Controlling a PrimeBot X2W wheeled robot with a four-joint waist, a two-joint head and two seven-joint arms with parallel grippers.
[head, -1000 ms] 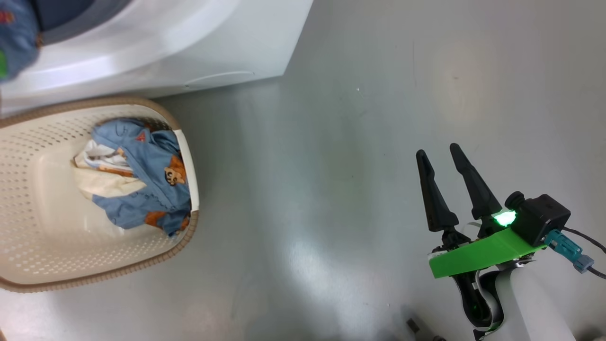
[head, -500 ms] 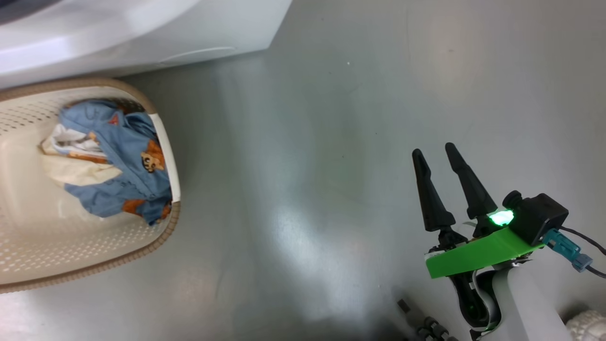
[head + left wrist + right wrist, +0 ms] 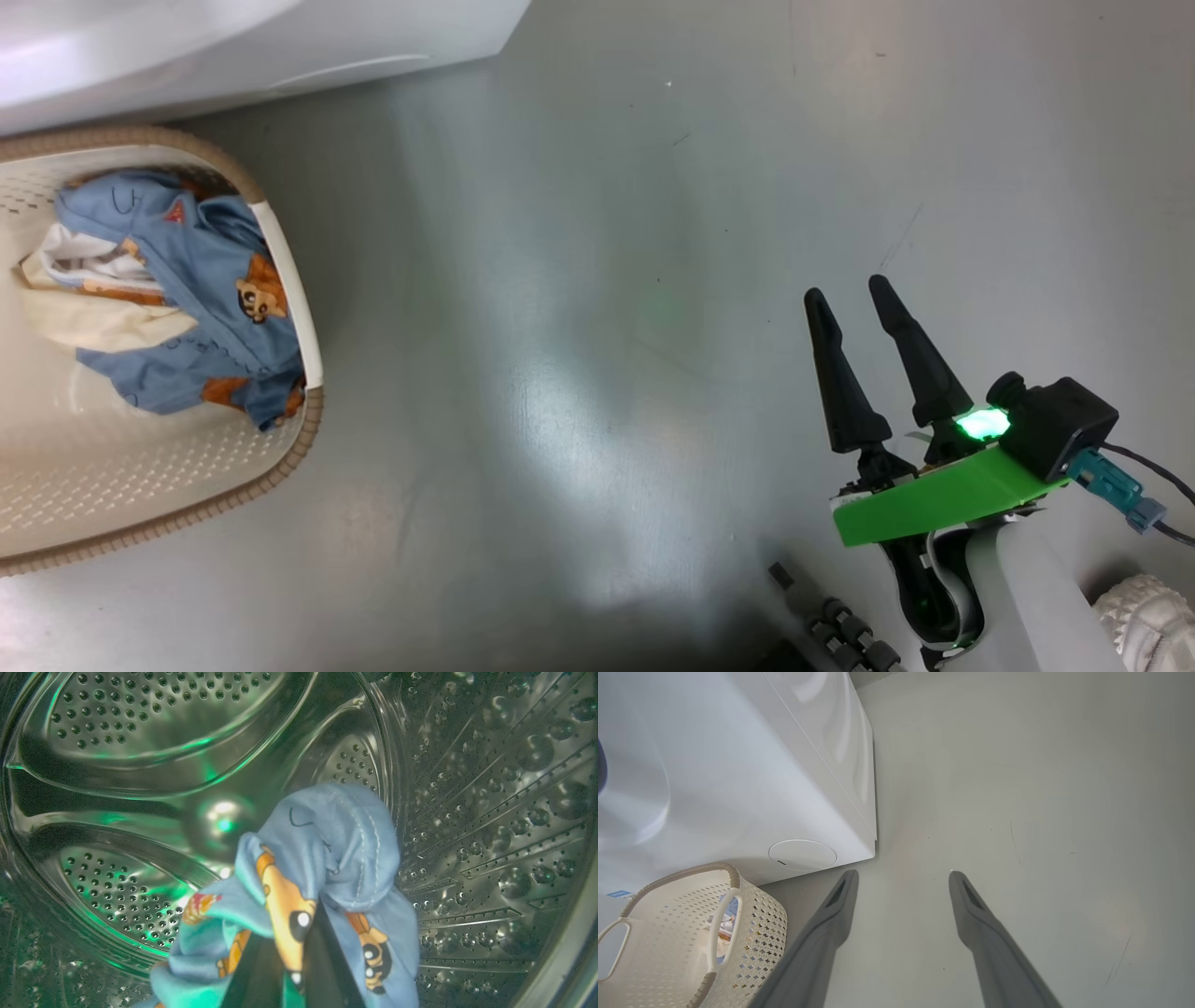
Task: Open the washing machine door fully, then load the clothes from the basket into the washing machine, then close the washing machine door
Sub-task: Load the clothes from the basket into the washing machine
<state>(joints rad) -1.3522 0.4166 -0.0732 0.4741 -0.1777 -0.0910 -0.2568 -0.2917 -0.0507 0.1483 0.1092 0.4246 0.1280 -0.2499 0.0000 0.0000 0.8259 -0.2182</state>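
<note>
The head view has swung since the earlier frame, so the basket (image 3: 303, 434) and the washing machine (image 3: 280, 37) now sit further toward the upper left of the frame. The right pincer (image 3: 846, 287) keeps almost the same spot at the lower right.

No writing can be read. A blue label (image 3: 617, 894) low on the machine's front shows at the left edge of the right wrist view, too small to make out. Beside it, above the basket, is a round flap (image 3: 802, 855). The clothes (image 3: 201, 289), blue with brown bear figures and a cream lining, lie bunched against the basket's right end.

In the left wrist view, the left pincer (image 3: 292, 933) is pressed together, pinching a blue garment (image 3: 336, 849) that hangs inside the steel drum (image 3: 490, 812) and covers its fingertips. The right pincer is spread and holds nothing, over bare grey floor (image 3: 607, 280), well apart from the basket. A green bracket (image 3: 943, 499) with a lit green lamp sits on its wrist.
</note>
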